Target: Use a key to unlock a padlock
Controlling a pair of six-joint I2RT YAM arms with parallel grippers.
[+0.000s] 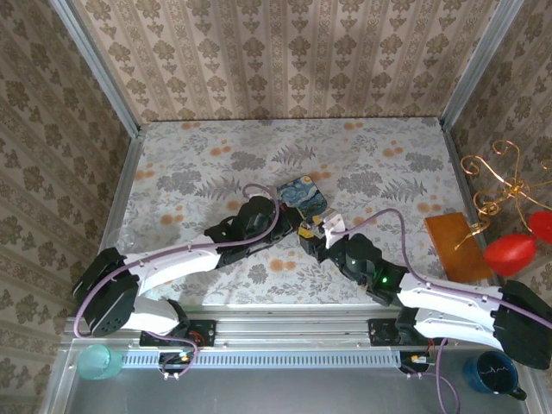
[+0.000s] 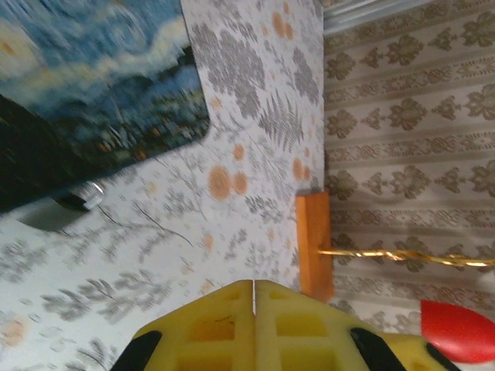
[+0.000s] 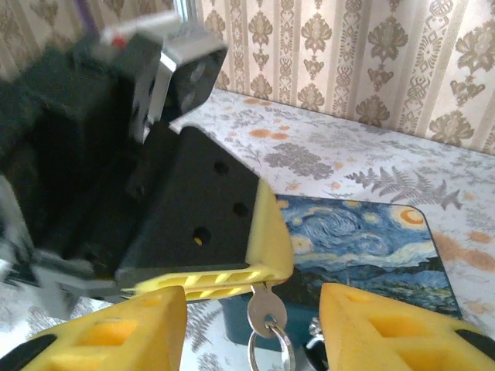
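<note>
Blue tin point(image 3: 363, 247) closed, contents hidden; left end effector point(image 3: 259, 280) clamped on key point(image 3: 267, 311); right end effector point(image 3: 254, 300) fingers apart.

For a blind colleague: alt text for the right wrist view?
The left tool, shut, pinches a silver key hanging between the open yellow fingers of the right tool; a blue swirl-painted tin lies on the floral table behind.
</note>
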